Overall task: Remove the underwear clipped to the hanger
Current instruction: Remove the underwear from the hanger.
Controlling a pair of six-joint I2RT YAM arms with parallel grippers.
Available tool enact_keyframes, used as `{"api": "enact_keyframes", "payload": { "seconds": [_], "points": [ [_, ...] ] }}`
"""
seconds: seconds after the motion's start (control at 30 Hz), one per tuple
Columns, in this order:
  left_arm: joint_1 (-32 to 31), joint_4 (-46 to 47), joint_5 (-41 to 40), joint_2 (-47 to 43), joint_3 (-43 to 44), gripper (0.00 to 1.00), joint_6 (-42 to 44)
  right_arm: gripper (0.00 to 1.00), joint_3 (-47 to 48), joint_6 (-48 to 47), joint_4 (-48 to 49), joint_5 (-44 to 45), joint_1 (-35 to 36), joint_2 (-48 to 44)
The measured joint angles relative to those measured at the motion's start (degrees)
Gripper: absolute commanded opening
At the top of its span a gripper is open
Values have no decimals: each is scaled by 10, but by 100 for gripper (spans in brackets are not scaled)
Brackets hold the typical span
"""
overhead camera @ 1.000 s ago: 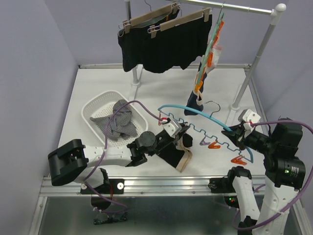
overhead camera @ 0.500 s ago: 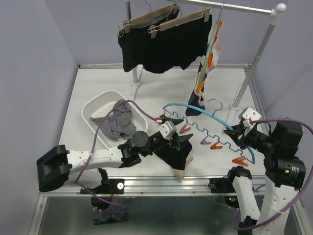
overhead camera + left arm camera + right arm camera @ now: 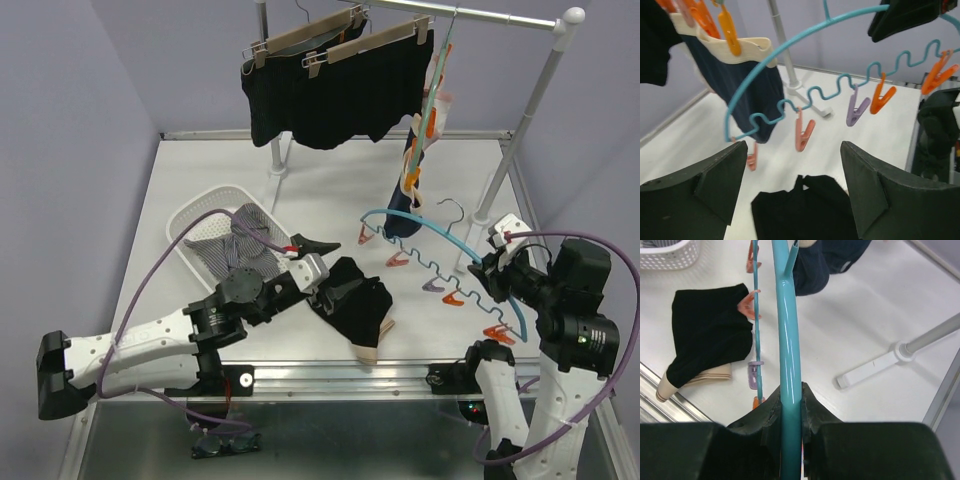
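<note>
While my right hand (image 3: 790, 402) clamps the teal hanger (image 3: 788, 330), my left hand (image 3: 322, 265) hangs high, fingers apart, over the black underwear (image 3: 357, 305) lying on the desk (image 3: 320, 195).

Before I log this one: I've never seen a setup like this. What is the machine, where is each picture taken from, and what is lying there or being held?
These are two robot arms bolted at the near edge of a white table. The wide picture looks down from above and behind them. The other two come from a camera on each wrist, so each shows its own fingers.

The right fingers are shut on a teal clip hanger, holding it over the table. The left fingers stand open and empty, high above a black pair of underwear lying on the table.

A white basket holds a grey-striped piece. On the rail behind, black shorts hang from wooden hangers, and a navy piece is clipped up.
</note>
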Motion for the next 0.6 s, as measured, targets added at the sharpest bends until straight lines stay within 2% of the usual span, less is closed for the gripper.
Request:
{"api": "enact_keyframes", "payload": {
  "seconds": [0.23,0.47,0.6],
  "points": [
    [0,-119,-97,-97,31,96,109,1,-10,-63,-49,29,-6,0],
    [0,-94,-182,-195,-61,98,173,0,-11,-121,-92,73,-6,0],
    [0,-92,-201,-191,-102,98,180,0,-32,-135,-97,97,-6,-1]
  ]
}}
